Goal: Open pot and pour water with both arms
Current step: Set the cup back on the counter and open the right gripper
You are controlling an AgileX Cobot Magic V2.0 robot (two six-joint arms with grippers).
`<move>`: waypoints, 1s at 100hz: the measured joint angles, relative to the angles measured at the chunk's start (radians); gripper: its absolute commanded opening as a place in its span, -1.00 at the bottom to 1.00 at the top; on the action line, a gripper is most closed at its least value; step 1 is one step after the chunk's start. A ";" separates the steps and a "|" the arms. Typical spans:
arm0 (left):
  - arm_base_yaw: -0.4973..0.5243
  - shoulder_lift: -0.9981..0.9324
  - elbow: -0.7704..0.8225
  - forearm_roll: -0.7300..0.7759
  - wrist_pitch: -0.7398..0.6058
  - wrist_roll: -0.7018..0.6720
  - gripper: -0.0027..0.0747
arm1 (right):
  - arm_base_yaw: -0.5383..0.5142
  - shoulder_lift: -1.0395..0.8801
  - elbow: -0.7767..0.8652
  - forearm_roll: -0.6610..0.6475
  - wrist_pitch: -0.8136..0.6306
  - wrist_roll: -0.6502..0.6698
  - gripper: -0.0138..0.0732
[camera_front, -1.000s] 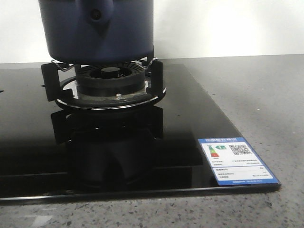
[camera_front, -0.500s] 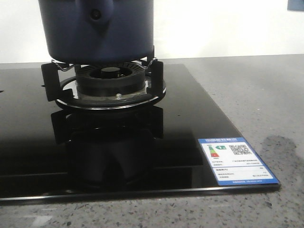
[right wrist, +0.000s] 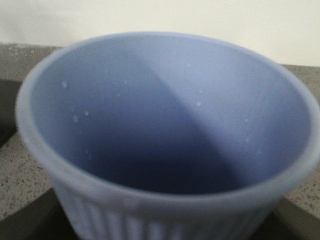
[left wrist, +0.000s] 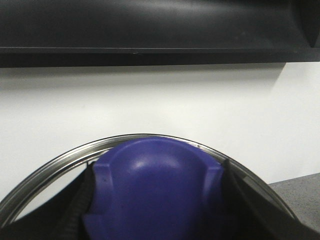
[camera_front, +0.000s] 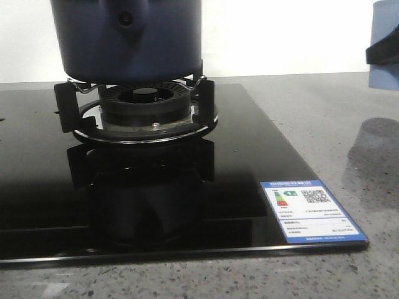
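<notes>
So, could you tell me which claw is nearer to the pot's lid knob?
Left. The left claw has the lid knob right between its fingers. The right claw is well off to the right of the pot, carrying the cup.

The only printing I could find was a blue-bordered sticker point(camera_front: 312, 211) stuck flat on the black glass cooktop point(camera_front: 249, 143), at that cooktop's front right corner. It carried a blue header strip with a row of white characters too small for me to make out, a white panel below with a small coloured energy-rating arrow chart on one side and a QR code on the other, then several lines of fine dark print and a blue strip along the foot. None of those lines could be read. Nothing else I saw bore any text, number or brand.
</notes>
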 measured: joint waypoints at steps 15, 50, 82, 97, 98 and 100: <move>0.000 0.000 0.000 0.000 0.000 0.000 -0.01 | 0.000 0.019 0.000 0.000 -0.008 -0.034 0.30; 0.000 0.000 0.000 0.000 0.000 0.000 -0.01 | 0.000 0.020 0.000 0.004 -0.018 -0.042 0.63; 0.000 0.000 0.000 0.000 0.000 0.000 -0.01 | -0.004 0.020 0.000 -0.001 -0.018 -0.042 0.63; 0.000 0.000 0.000 0.000 0.000 0.000 -0.01 | -0.027 0.020 0.000 -0.047 -0.018 -0.011 0.63; 0.000 0.000 0.000 0.000 0.000 0.000 -0.01 | -0.028 0.020 0.000 -0.053 -0.018 -0.003 0.63; 0.000 0.000 0.000 0.000 0.000 0.000 -0.01 | -0.033 0.020 0.000 -0.059 -0.019 0.005 0.63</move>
